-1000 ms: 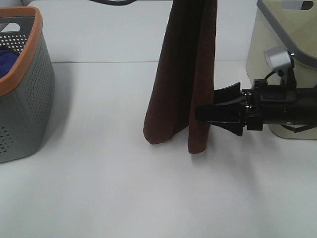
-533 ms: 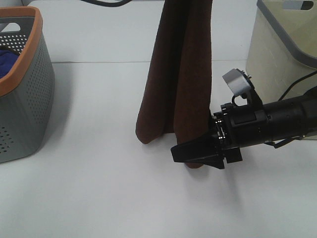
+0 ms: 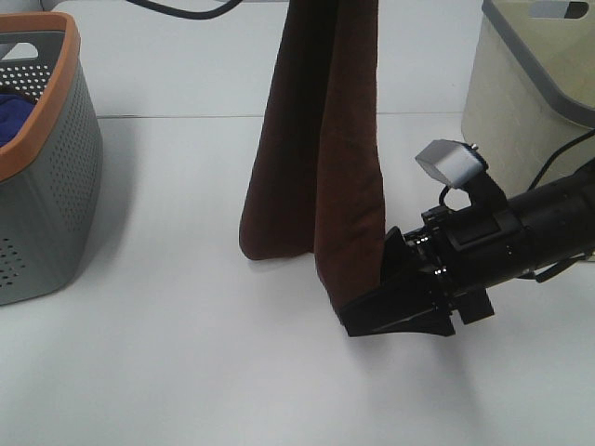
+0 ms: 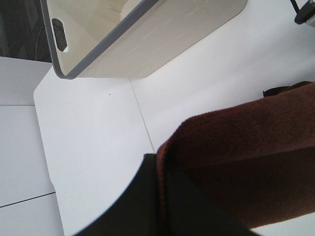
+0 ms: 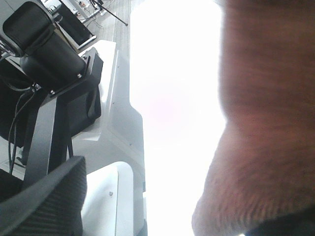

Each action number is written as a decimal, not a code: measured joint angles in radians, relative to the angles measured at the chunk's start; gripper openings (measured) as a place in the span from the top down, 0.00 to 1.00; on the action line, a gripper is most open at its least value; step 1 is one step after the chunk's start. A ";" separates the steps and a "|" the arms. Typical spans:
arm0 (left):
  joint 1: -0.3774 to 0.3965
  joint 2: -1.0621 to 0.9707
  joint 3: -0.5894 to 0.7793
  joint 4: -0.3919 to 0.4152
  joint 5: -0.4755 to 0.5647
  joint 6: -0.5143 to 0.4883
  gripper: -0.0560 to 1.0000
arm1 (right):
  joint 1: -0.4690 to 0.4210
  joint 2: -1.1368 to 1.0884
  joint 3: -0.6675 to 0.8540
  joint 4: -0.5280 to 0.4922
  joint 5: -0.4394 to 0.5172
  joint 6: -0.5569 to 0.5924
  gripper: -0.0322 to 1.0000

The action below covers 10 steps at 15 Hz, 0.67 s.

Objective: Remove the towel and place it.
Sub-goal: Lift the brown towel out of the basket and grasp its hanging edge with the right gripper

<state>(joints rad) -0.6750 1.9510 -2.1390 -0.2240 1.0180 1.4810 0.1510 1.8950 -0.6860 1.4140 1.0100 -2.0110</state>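
**Right gripper brought to the towel's lower corner**

The towel (image 3: 316, 167) is held hanging in long folds over the worktop (image 3: 186, 372), between the grey basket (image 3: 56, 204) and the cream basket (image 3: 530, 102). Its upper edge is pinched in the closed left gripper (image 4: 158, 196), as is shown in the left wrist view. Compared with a second earlier, the right gripper (image 3: 395, 302) is found lower and tilted downward. It is no longer level beside the cloth's edge, but is set against the lower right corner, and the cloth is displaced slightly toward the grey basket. That corner is not yet clamped; the fingers are partly masked by cloth, and the right wrist view is filled with blurred plush. The step is judged to be the taking of a second corner, so that the towel can be spread and laid down; placing is not yet begun
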 joint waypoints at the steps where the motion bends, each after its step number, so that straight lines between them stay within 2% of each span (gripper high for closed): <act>1: 0.000 0.003 0.000 0.000 -0.002 0.000 0.95 | 0.000 -0.024 -0.001 0.000 0.001 0.006 0.21; 7: 0.000 0.004 0.000 -0.001 -0.007 0.000 0.95 | 0.000 -0.059 -0.002 0.004 -0.029 0.021 0.25; 9: 0.000 0.004 0.000 0.005 -0.007 0.000 0.95 | 0.000 -0.084 -0.002 0.003 -0.145 0.099 0.25; 10: 0.000 0.004 0.000 0.006 -0.007 0.000 0.95 | 0.000 -0.106 -0.002 0.006 -0.267 0.165 0.25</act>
<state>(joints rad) -0.6750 1.9550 -2.1390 -0.2180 1.0110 1.4810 0.1510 1.7890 -0.6880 1.4200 0.7430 -1.8460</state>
